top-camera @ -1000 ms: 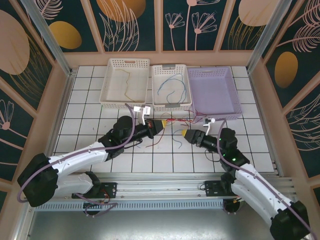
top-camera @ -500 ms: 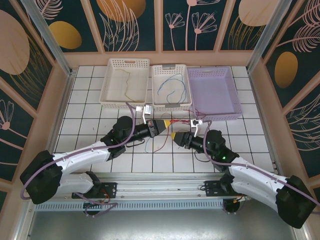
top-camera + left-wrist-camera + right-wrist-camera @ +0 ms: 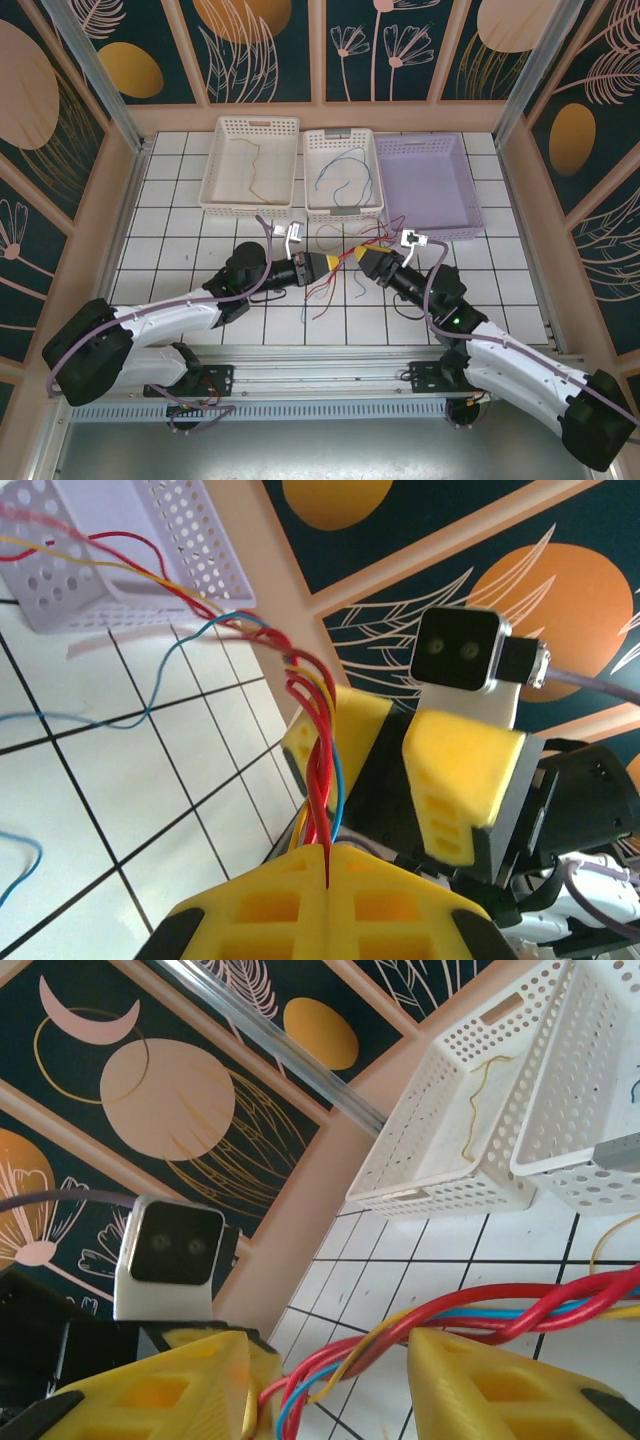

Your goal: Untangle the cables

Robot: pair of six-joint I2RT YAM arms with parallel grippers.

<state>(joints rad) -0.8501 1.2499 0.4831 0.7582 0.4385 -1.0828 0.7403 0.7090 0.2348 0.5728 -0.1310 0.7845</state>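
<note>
The cables [image 3: 347, 256] are a twisted bundle of red, blue and yellow wires, stretched between my two grippers above the tiles. Loose red ends [image 3: 322, 293] trail down toward the near edge. My left gripper [image 3: 325, 262] is shut on one end of the bundle [image 3: 320, 730], which comes straight out of its closed fingertips [image 3: 328, 852]. My right gripper [image 3: 368, 257] faces it tip to tip. Its yellow fingers [image 3: 500, 1385] stand apart, and the bundle [image 3: 470, 1318] runs across the gap and rests on the right finger's tip. In the left wrist view the right gripper [image 3: 395, 755] is open behind the wires.
Three baskets line the back. The left white one [image 3: 258, 122] holds a yellow-tan wire. The middle white one [image 3: 343, 212] holds thin blue and green wires. The purple one [image 3: 420, 140] stands to the right. Wooden walls close in both sides.
The right gripper swung left and up to meet the left gripper's tip, its jaws a little narrower. The left gripper shifted slightly toward the near edge, and more red wire now hangs below the two grippers.
</note>
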